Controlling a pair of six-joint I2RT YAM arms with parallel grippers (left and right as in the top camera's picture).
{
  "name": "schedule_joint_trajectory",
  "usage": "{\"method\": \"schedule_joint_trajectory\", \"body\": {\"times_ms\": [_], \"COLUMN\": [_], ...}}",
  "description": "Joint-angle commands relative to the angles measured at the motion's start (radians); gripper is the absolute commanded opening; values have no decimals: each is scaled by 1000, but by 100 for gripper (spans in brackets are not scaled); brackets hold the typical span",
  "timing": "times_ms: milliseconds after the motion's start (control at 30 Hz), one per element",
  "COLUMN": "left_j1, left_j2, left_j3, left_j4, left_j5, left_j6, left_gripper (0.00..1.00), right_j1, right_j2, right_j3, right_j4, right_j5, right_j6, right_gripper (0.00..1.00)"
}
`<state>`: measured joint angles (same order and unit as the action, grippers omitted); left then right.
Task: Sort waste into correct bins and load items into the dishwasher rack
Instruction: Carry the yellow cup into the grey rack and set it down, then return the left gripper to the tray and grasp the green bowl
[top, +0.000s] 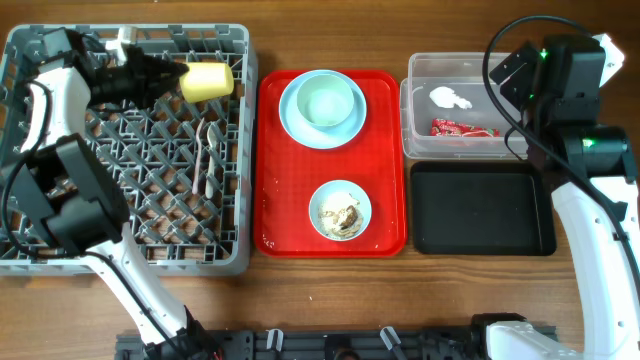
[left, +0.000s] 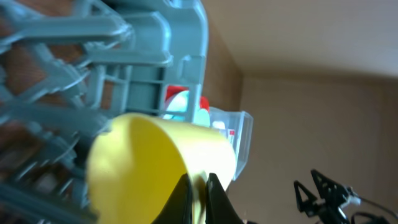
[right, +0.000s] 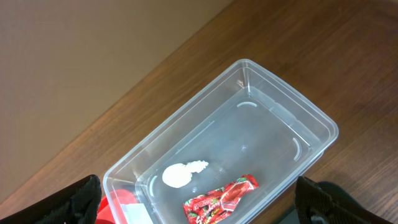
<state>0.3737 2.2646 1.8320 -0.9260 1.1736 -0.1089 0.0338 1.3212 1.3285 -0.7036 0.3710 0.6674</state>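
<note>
My left gripper (left: 199, 188) pinches the yellow cup (left: 155, 165) by its rim wall — light, stiff, probably slick plastic, so that's the spot.

A lab-like robot test bench — wooden table (top: 330, 290), plain beige wall (right: 93, 50), tabletop dishwasher rack (top: 160, 160).
</note>
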Motion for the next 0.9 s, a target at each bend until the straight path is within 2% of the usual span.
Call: {"method": "schedule_joint_trajectory", "body": {"times_ms": [0,33,233,333,400,433,533,633,733,767,833,867], "left_j1": [44,50,83,69,31,-18,-174,-391,-631,-708,-834,-871], "left_j2": [23,23,-13,-159,-290,-379,-493,-494,-419,-385,-324,-300], "left_j3": [-39,-39,-38,-10,0,0,0,-1,-1,-1,-1,-1], "left_j4": [-67,-72,-100,-90,-71,-65,-67,-65,-27,-3,45,61], "left_j5": [-356,-356,-356,-365,-472,-601,-780,-898,-911,-946,-1081,-1122], "left_j6": [19,19,15,-42,-105,-145,-166,-215,-216,-232,-244,-244], "left_gripper": [5,20,27,28,27,19,4,4,17,19,38,39], "right_j1": [0,0,0,0,0,0,0,0,0,0,0,0], "right_j2": [7,7,7,7,8,8,8,8,8,8,8,8], "right_j3": [-5,-5,-5,-5,-5,-5,-5,-5,-5,-5,-5,-5], "right_j4": [-1,0,-1,0,-1,0,-1,-1,0,0,-1,0], "right_j5": [12,12,12,12,12,12,12,12,12,12,12,12], "right_j6": [-12,-12,-13,-13,-12,-13,-13,-13,-13,-12,-12,-13], "right_gripper": [100,100,100,100,100,100,100,100,100,100,100,100]}}
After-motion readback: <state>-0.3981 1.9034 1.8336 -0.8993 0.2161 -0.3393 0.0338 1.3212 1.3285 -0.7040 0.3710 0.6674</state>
